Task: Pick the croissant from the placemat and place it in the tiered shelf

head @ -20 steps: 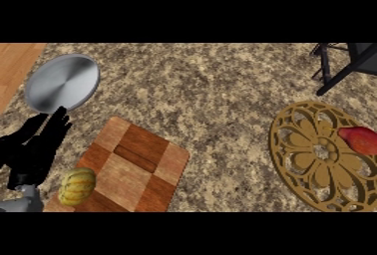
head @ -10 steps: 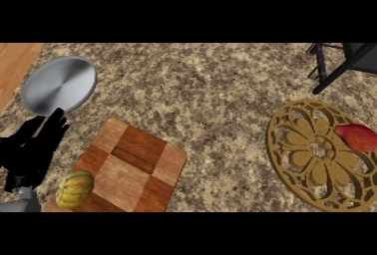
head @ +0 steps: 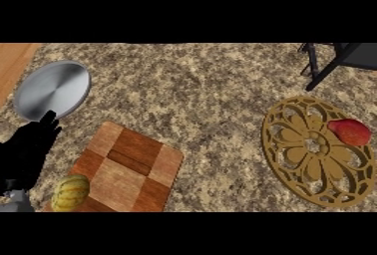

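Croissant (head: pixel 71 192), ribbed golden oval, on checkered wooden placemat (head: pixel 131 172), near black left hand (head: pixel 28 153)

1. There is a single head view, looking steeply down on the speckled counter (head: pixel 199 99).
2. It sits fairly close: the left hand (head: pixel 26 154) enters at the near left edge.
3. Dark legs at far right, probably the tiered shelf (head: pixel 331 62), are cropped.

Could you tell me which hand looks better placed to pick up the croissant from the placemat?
The left hand. It hovers open just beside the croissant, which lies on the near left corner of the wooden placemat. The right hand is not in view.
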You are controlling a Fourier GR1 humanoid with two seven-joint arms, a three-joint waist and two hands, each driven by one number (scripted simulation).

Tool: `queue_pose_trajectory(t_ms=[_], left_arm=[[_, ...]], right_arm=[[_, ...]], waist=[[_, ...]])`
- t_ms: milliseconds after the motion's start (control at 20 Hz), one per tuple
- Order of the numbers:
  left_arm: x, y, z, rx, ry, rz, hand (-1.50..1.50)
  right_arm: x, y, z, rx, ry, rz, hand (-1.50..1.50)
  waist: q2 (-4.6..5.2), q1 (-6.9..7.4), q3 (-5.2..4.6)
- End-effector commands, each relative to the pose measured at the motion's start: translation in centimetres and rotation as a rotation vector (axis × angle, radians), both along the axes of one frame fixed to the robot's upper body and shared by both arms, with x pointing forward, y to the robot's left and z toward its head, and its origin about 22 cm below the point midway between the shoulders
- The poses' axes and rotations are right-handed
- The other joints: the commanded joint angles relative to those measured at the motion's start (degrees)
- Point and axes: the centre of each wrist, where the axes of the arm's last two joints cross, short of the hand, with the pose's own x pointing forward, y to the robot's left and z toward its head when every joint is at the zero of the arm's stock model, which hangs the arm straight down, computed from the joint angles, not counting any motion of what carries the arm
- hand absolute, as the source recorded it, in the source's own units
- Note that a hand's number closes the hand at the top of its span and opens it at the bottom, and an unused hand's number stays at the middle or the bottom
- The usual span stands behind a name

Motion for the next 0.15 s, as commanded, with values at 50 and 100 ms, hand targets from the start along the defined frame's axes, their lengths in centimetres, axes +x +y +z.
queue_pose_trajectory(t_ms=[50,100], left_arm=[[-0.70,0.81,-0.28,0.005,0.012,0.017,0.00],[-0.93,0.67,-0.91,-0.012,0.025,0.020,0.00]], right_arm=[[-4.55,-1.04,0.88,-0.013,0.014,0.010,-1.50],[-5.23,-1.01,1.44,-0.020,0.009,0.013,-1.50]], waist=[[-0.25,-1.18,0.28],[-0.22,-1.03,0.19]])
